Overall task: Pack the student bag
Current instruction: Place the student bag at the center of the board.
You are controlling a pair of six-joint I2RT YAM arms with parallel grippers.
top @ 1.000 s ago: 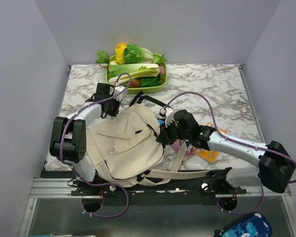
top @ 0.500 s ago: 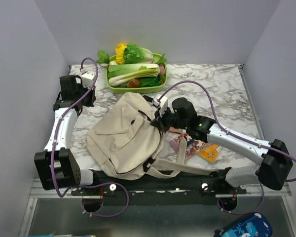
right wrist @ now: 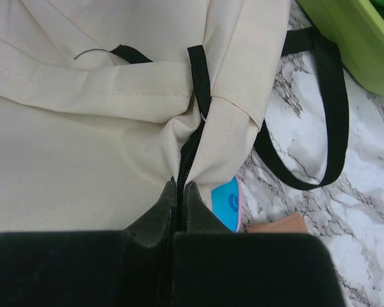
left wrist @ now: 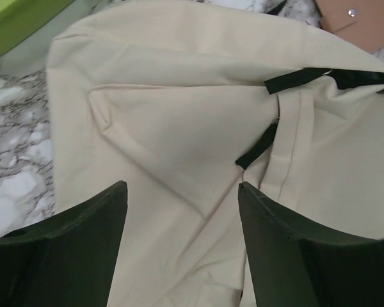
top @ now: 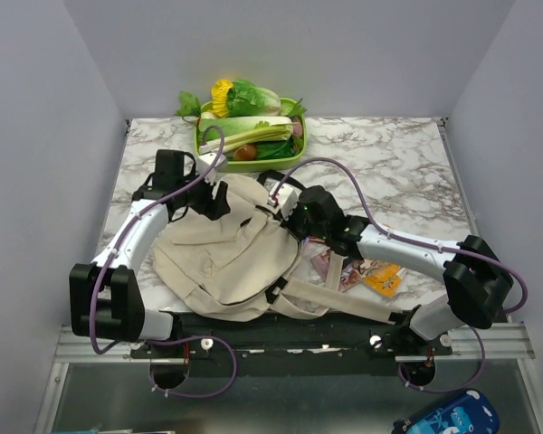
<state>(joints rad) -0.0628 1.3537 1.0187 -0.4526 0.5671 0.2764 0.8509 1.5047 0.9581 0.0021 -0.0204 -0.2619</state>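
Bag (top: pixel 222 258) lies slumped on the near-left part of the marble surface (top: pixel 407 163), pocket side up, with its wide beige straps (top: pixel 330 294) trailing right along the near edge. Its top end points to the far side, just short of a green tray (top: pixel 294 155) heaped with vegetables.

The left fingers (top: pixel 215 203) stand apart over the bag's far-left corner. In the left wrist view plain cream cloth fills the gap between the 2 dark fingers, and nothing is held (whether the tips touch the cloth cannot be told).

The right fingers (right wrist: pixel 179 192) are pressed together on the bag's far-right edge, pinching a thin black strip that runs along a bunched seam. A black strap loop (right wrist: pixel 333 128) lies on the marble just beside that edge. A blue-and-pink item (right wrist: pixel 227 203) peeks out from under the bag, right next to the closed fingers, with a tan card (right wrist: pixel 275 225) touching it.

Booklets (top: pixel 344 267) lie right of the bag, partly under the right arm, and an orange packet (top: pixel 383 280) sits beside them.
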